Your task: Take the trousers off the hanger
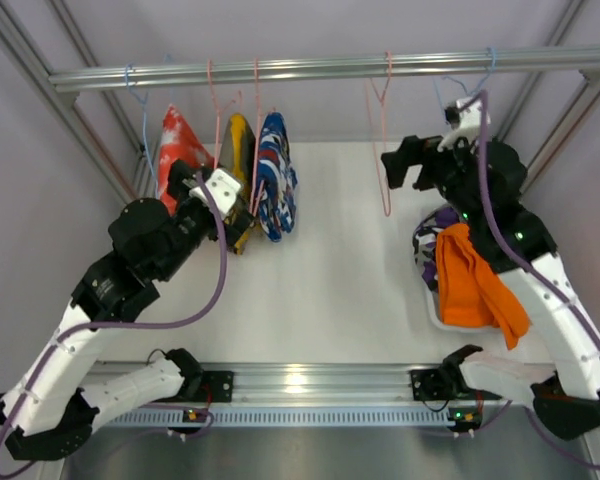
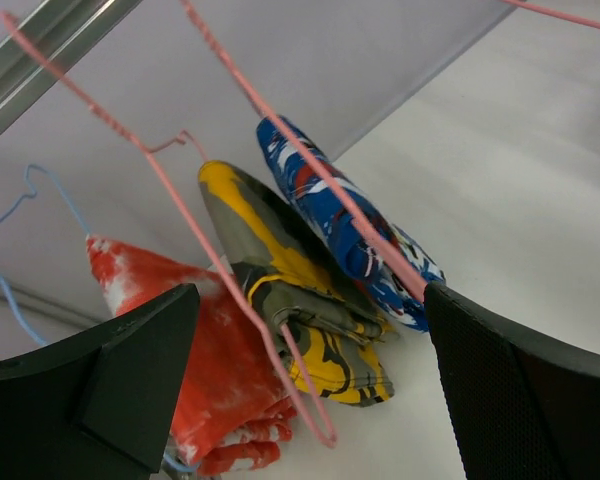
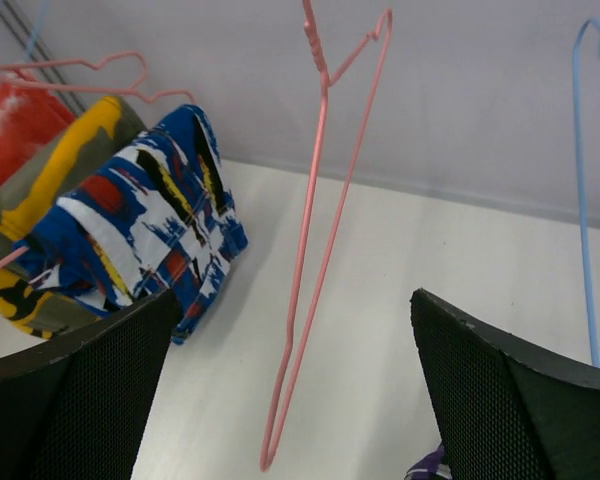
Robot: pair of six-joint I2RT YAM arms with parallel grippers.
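Observation:
The orange trousers point(image 1: 472, 282) lie draped over the purple, white and black camouflage trousers point(image 1: 436, 232) in a white basket point(image 1: 432, 312) at the right. A purple corner shows at the bottom of the right wrist view point(image 3: 427, 468). My right gripper point(image 1: 396, 165) point(image 3: 295, 310) is open and empty, close to an empty pink hanger point(image 1: 384, 150) point(image 3: 315, 250) on the rail. My left gripper point(image 1: 218, 200) point(image 2: 310, 320) is open and empty, right at a yellow camouflage garment point(image 1: 240, 150) point(image 2: 300, 300) that hangs on a pink hanger point(image 2: 230, 290).
On the metal rail point(image 1: 320, 70) also hang a red-and-white garment point(image 1: 178, 145) point(image 2: 190, 340) on a blue hanger and a blue patterned garment point(image 1: 276, 175) point(image 2: 350, 230) point(image 3: 140, 230) on a pink hanger. An empty blue hanger point(image 1: 470, 85) point(image 3: 583, 200) hangs at the right.

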